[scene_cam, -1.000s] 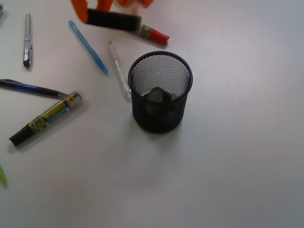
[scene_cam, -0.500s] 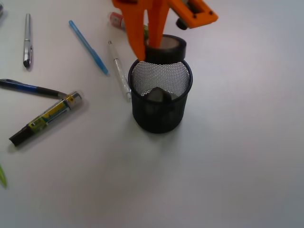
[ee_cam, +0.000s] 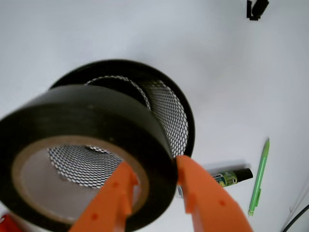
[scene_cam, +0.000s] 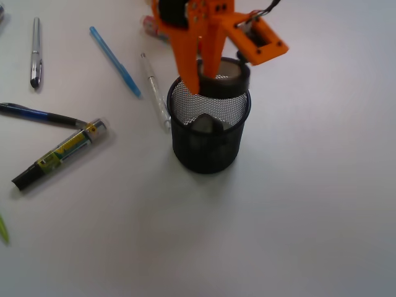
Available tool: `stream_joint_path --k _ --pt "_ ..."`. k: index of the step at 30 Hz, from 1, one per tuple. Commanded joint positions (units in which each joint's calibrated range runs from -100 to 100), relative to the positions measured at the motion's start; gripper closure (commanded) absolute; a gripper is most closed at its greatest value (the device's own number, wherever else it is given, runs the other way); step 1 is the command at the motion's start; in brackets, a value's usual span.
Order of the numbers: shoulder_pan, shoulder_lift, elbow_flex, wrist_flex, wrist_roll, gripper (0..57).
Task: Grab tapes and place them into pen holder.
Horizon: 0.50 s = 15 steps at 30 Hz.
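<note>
My orange gripper (scene_cam: 201, 77) is shut on a roll of black tape (scene_cam: 224, 75), one finger through the roll's hole and one outside its wall. It holds the roll just above the back rim of the black mesh pen holder (scene_cam: 209, 127). In the wrist view the tape (ee_cam: 91, 125) fills the left side, pinched between the orange fingers (ee_cam: 203, 198), with the holder's mesh opening (ee_cam: 159, 104) right behind it. A dark object (scene_cam: 206, 124) lies inside the holder.
Left of the holder lie a clear pen (scene_cam: 154, 91), a blue pen (scene_cam: 115, 60), a silver pen (scene_cam: 36, 52), a dark blue pen (scene_cam: 40, 115) and a green-yellow marker (scene_cam: 59, 154). A red-capped marker (scene_cam: 150, 26) lies behind the arm. A green pen (ee_cam: 259, 176) shows in the wrist view.
The gripper has carried the tape from the far left back of the table to the holder and lowered it to the holder's back rim.
</note>
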Motion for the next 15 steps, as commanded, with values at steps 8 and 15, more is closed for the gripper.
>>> stream_joint_path --k 8,15 --pt "0.06 -0.1 -0.4 -0.26 -0.34 43.2" --pt "-0.99 -0.27 -0.22 -0.17 -0.29 37.5"
